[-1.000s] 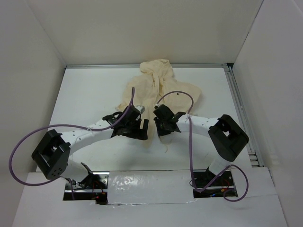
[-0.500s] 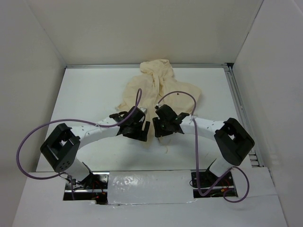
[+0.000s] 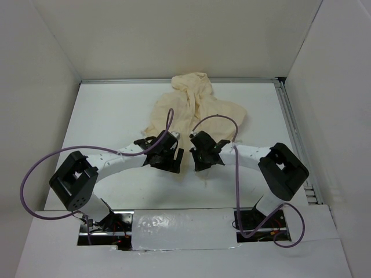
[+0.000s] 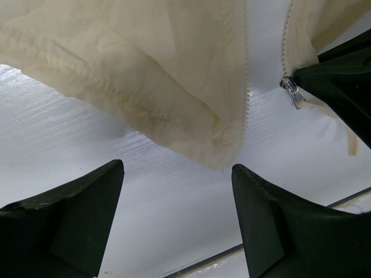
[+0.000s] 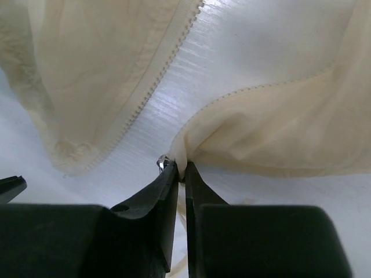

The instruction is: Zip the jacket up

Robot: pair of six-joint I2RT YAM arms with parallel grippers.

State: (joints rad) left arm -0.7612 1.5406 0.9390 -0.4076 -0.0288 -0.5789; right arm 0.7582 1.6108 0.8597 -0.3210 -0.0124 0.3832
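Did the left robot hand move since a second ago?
Yes. The left gripper moved down slightly, nearer the table.

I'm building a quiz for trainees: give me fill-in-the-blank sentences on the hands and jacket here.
The right hand is ___ on the edge of the jacket.
The left hand is ___, holding nothing.
The zipper pull sits beside the ___ hand.
Missing: shut; open; right.
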